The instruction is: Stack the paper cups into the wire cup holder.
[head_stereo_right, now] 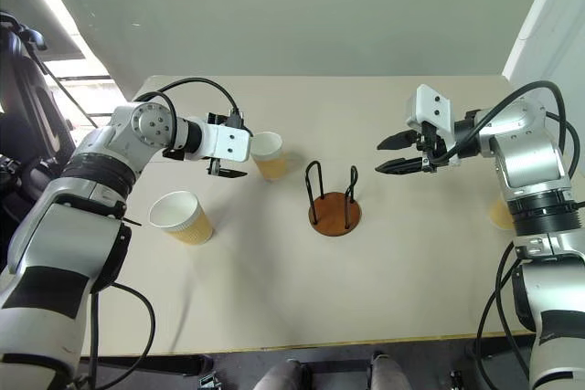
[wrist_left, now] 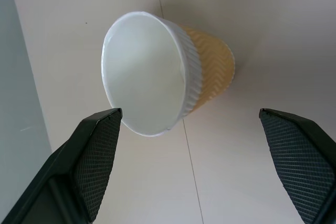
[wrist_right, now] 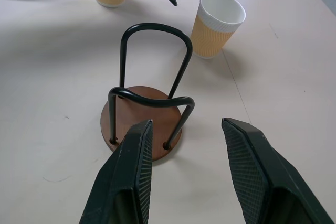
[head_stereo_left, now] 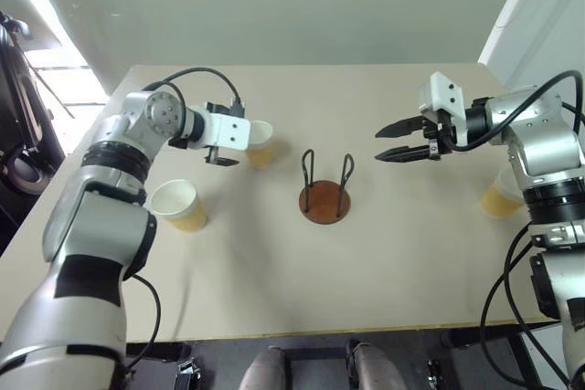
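The left pincer (head_stereo_right: 226, 167) is wide open right by one paper cup (head_stereo_right: 269, 154) on the table (head_stereo_right: 366, 116), holding nothing, while the right pincer (head_stereo_right: 395, 153) hangs open and empty near the wire cup holder (head_stereo_right: 335, 201) in the middle.

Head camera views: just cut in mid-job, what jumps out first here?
The empty wire cup holder stands mid-table with both arms pointing in toward it. The left end effector, open, is at one upright paper cup, not yet gripping; the right end effector hangs open on the holder's other side. A second cup stands nearer the left arm, a third behind the right arm.
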Tool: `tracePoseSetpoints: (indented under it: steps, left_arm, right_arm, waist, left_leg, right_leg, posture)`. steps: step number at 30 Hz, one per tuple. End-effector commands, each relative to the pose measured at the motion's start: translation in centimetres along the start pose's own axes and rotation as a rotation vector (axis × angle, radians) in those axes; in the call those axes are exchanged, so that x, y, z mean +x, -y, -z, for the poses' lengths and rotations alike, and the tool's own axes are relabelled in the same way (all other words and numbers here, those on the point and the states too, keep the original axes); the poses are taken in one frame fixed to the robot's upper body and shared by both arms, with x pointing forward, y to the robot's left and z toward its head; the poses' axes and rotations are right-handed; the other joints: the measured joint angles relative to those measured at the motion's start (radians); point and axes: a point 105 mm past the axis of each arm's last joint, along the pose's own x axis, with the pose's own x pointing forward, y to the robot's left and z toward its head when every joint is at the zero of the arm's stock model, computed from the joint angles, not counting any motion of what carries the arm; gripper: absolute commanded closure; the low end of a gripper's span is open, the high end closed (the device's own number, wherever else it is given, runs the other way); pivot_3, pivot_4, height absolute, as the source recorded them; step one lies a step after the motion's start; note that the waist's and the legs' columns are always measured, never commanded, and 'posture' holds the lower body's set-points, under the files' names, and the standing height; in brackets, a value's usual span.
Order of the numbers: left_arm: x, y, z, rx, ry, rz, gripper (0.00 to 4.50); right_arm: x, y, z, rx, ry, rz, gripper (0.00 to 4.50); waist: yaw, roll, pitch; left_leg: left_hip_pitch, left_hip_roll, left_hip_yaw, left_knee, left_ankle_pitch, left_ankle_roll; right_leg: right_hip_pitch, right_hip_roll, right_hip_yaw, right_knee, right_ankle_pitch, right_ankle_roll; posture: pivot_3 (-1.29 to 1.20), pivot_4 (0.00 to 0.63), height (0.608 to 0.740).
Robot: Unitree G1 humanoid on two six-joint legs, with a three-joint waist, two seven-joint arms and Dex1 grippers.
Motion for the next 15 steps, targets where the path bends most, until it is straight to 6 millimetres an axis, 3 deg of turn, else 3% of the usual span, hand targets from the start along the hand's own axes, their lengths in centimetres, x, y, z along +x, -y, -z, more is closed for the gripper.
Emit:
tracePoseSetpoints:
  steps: [1,15]
  left_arm:
    - [0.1,-0.5,-0.2,0.009,-0.001,-0.034,0.0]
    - [2.1,0.4,-0.4,0.002,-0.021,-0.048,0.0]
  right_arm:
    - [-0.9,0.4,-2.0,-0.064,0.034,0.023,2.44]
    - [-0.9,0.2,-2.1,-0.067,0.031,0.024,2.44]
  waist:
    - [0.0,0.0,0.0]
    - [0.001,0.0,0.0]
  left_leg:
    - [0.0,0.0,0.0,0.0,0.0,0.0]
    - [0.0,0.0,0.0,0.001,0.0,0.0]
  right_leg:
    - [0.0,0.0,0.0,0.0,0.0,0.0]
    - [0.0,0.001,0.0,0.001,0.0,0.0]
  posture:
    - [0.0,0.15,0.74]
    - [0.0,0.15,0.74]
